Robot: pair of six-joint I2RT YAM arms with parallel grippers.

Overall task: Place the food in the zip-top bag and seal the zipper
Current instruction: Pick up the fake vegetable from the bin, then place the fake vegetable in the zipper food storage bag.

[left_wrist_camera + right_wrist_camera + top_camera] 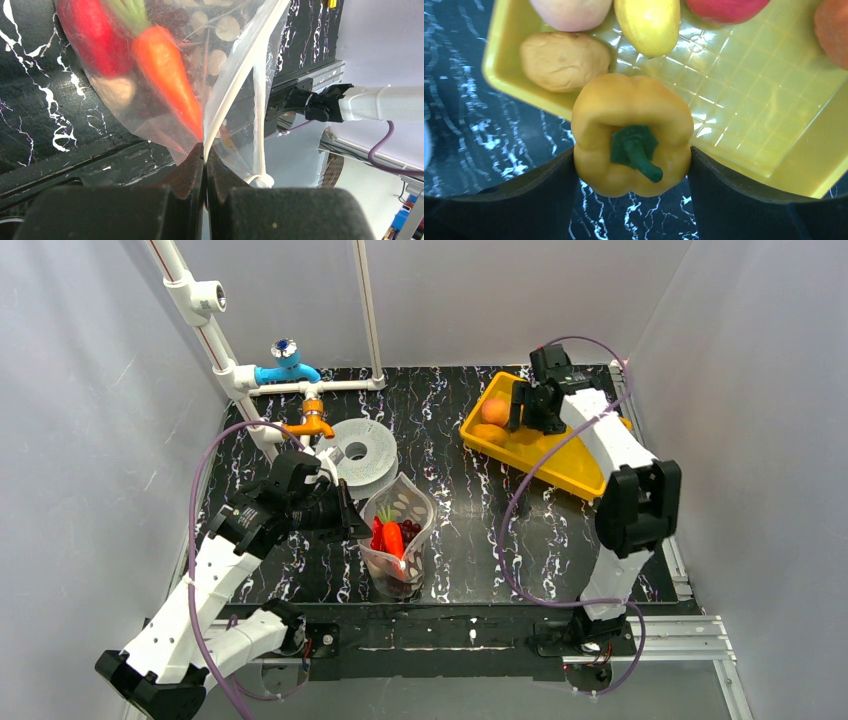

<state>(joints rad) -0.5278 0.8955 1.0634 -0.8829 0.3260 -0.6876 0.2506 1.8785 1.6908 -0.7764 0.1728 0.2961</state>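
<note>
- A black tabletop (470, 530) veined with white like marble sits inside plain pale walls. White pipes with a blue and an orange fitting stand at the far left corner.
- My left end effector (205, 155) is pinched fully closed on the rim of the zip-top bag (235, 75), with the dark pads flat against the thin, clear film.
- The zipper (239, 82), a pale, narrow strip, runs up from that pinch along the gaping mouth.
- The bag stands floppy near the tabletop's front middle, printed with white round dots.
- Inside it lie a glossy tapered carrot (167, 70), a smooth red pepper (92, 35) and dark grapes (410, 530).
- My right end effector (634, 175) is spread fairly wide and clamps a lobed, waxy yellow pepper (631, 115) by its sides. The pepper's curled green stem points toward the camera.
- The pepper sits over the near rim of a shiny yellow tray (749, 115) with a gridded floor, at the far right.
- A matte tan lump (565, 61) and other rounded fruits rest in the tray.
- A grey ring-shaped spool (362, 452) lies just behind the bag.
</note>
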